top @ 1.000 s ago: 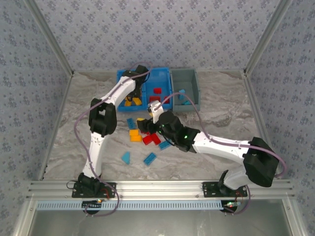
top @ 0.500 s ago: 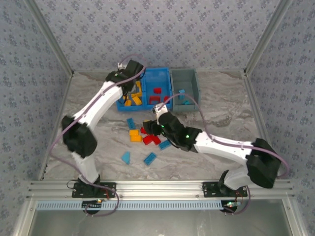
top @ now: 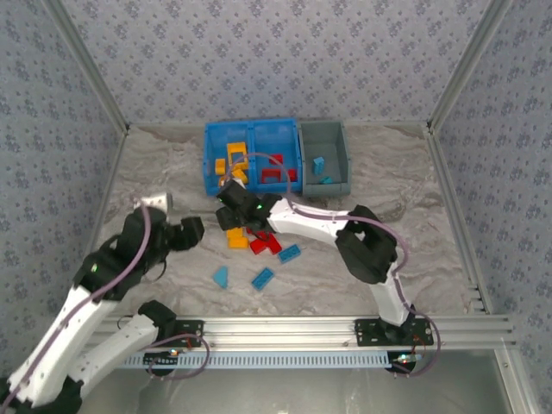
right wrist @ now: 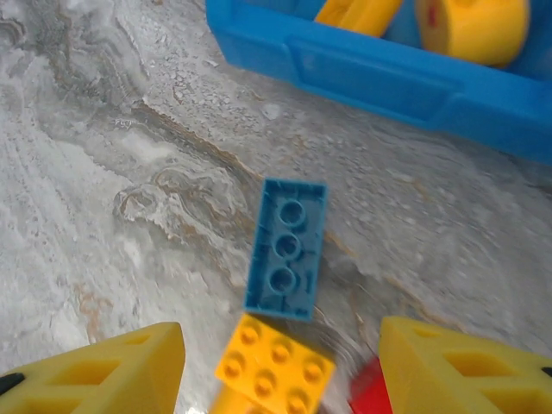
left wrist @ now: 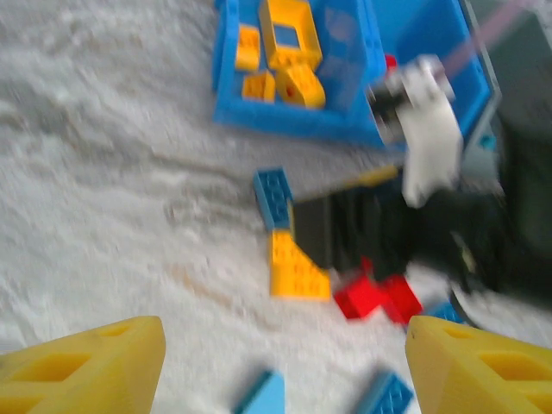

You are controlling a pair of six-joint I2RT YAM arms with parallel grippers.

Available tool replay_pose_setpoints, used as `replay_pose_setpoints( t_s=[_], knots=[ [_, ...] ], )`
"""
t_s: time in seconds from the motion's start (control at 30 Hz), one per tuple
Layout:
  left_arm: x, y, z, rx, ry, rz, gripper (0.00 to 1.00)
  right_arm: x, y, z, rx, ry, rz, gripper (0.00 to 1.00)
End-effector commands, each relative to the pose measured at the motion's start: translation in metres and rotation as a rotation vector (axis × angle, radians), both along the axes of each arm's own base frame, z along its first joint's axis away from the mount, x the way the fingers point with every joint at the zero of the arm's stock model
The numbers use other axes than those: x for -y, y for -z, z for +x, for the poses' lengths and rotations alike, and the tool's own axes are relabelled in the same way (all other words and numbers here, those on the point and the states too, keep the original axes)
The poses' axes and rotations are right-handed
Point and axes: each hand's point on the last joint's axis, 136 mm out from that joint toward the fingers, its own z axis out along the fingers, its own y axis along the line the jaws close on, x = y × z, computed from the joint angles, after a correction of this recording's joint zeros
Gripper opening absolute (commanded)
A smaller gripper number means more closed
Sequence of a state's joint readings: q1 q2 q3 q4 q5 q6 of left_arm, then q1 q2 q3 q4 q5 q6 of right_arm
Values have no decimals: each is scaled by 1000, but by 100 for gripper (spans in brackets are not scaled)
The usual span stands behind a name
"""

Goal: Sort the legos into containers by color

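Right pincer (right wrist: 276, 341) spread, blue brick (right wrist: 286, 248) mid-frame just ahead: straddle its long sides squarely, clear of the orange brick (right wrist: 274, 369) beneath.

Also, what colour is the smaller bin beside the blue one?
The bin is grey, clearest in top external view.

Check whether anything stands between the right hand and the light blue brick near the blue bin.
Nothing covers the light blue brick; the open right hand hangs over it. An orange-yellow brick lies at its near end, also under the hand.
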State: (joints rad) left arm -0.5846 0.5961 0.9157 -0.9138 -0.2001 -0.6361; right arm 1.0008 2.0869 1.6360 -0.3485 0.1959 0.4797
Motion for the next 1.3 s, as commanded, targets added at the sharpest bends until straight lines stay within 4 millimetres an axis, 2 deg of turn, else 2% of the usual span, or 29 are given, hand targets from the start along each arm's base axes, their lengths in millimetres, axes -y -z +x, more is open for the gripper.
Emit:
replay_pose_setpoints(
  t_s=[0.0, 0.13, 0.27, 0.43, 0.73, 0.97, 1.1, 1.27],
  knots=[
    [2, 21, -34, -98, 50, -90, 74, -3, 20, 1, -63, 0, -47, 64],
    [-7, 23, -48, -81, 38, -123, 74, -9, 38, 15, -83, 10, -100, 64],
    [-6, 14, -48, -50, 44, -143, 74, -10, 50, 23, -93, 18, -118, 63],
    [-3, 12, -45, -54, 55, -140, 74, -12, 61, 31, -103, 30, -142, 59],
    [-1, 8, -45, -47, 64, -148, 74, -22, 65, 36, -116, 25, -129, 44],
    [4, 8, -43, -51, 80, -154, 74, -25, 61, 36, -120, 23, -115, 45],
    [7, 6, -42, -50, 91, -160, 73, -19, 70, 34, -146, 26, -155, 50],
    [9, 6, -41, -50, 91, -169, 73, -16, 77, 33, -153, 30, -179, 48]
  ],
)
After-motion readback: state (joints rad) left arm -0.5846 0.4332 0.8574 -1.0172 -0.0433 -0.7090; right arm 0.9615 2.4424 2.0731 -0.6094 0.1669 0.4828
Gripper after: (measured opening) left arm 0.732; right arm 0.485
